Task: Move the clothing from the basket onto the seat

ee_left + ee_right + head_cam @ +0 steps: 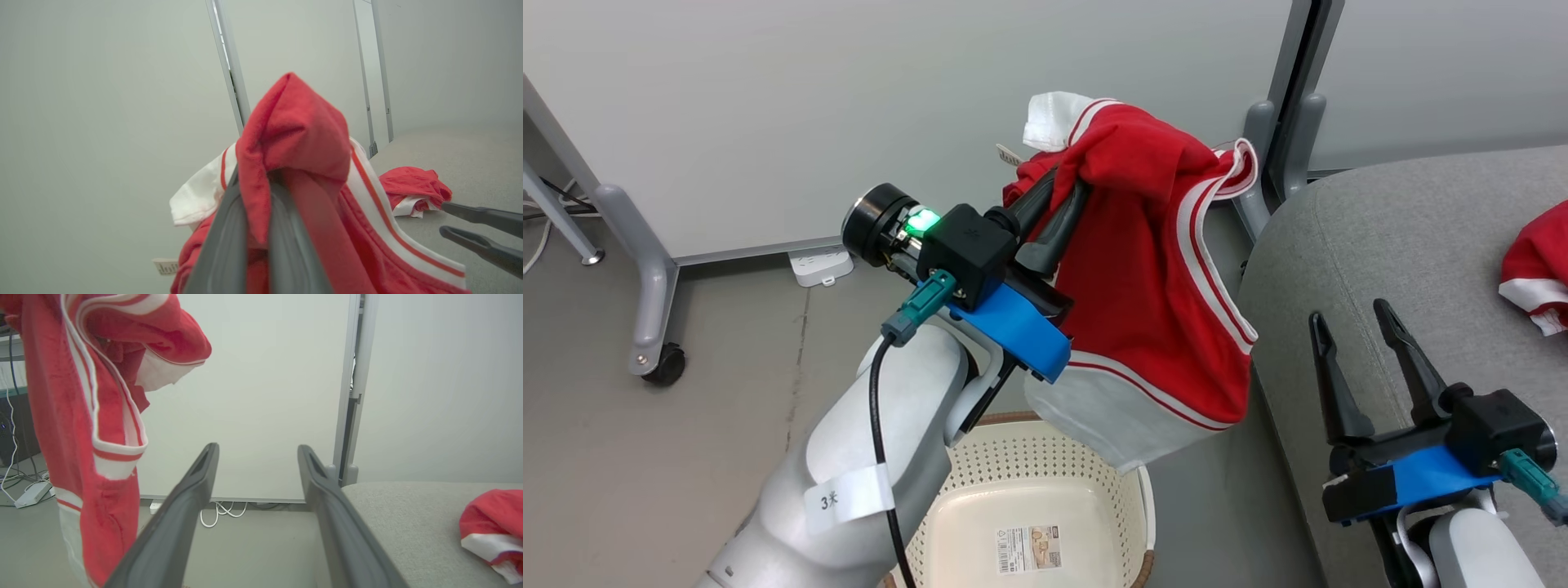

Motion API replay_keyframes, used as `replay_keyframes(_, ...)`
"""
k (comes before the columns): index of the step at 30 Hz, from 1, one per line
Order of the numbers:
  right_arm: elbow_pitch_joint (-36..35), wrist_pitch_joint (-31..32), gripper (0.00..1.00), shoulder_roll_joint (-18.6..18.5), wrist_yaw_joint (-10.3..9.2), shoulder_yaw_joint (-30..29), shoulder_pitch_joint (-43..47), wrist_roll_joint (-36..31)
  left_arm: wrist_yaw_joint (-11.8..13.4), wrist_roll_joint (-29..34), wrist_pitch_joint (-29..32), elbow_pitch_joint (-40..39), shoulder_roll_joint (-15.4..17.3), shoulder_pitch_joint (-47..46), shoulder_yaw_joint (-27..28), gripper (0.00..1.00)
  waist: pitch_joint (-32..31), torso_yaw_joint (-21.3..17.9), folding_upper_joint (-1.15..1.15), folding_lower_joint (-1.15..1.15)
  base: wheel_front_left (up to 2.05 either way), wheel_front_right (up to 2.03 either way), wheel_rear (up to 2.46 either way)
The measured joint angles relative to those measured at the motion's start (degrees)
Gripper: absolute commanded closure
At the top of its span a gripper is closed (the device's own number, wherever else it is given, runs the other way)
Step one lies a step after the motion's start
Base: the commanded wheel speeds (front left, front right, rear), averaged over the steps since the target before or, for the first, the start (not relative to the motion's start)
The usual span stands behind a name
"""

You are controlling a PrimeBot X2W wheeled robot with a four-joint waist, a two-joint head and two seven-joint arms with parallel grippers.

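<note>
Your left fingers (pixel 1036 202) are pinched nearly together on a red garment (pixel 1143 269). It hangs in the air above the basket (pixel 1045 445), with its white hem just over the rim. A barcode label (pixel 1029 549) shows on the basket's floor. Your right fingers (pixel 1335 392) stand wide apart with nothing between them, over the near edge of the grey seat (pixel 1405 237). A second garment (pixel 1535 273) lies crumpled on the seat, towards its right.

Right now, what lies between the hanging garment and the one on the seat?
Between the hanging garment and the other garment: bare grey seat and the right gripper, fingers open, touching neither, in the head view.
</note>
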Motion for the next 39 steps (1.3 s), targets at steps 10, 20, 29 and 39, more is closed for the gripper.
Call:
replay_keyframes(10,-2.56,0.00,0.00,-4.00,0.00,10.28,-3.00,1.20,0.00,0.00,0.00,0.19,-0.04,0.11,-0.79,1.00,0.11,0.20,0.00,0.01,0.00,0.00,0.00)
replay_keyframes(20,1.81,0.00,0.00,-5.49,0.00,19.63,-12.02,2.45,-0.01,0.15,0.00,-0.02,-0.52,-0.66,-1.60,1.00,2.09,0.97,0.00,0.02,0.00,0.00,0.00)
replay_keyframes(29,10.40,0.00,0.00,-3.61,0.00,24.97,-21.09,3.02,-0.02,0.15,0.00,-0.11,-1.30,-1.53,-3.53,1.00,3.70,2.16,0.00,0.02,0.00,0.00,0.00)
replay_keyframes(39,14.51,0.00,1.00,-1.41,0.00,26.87,-24.92,4.11,-0.02,-0.04,0.00,0.03,-1.72,-2.11,-4.60,1.00,4.40,2.62,0.00,0.02,0.00,0.00,0.00)
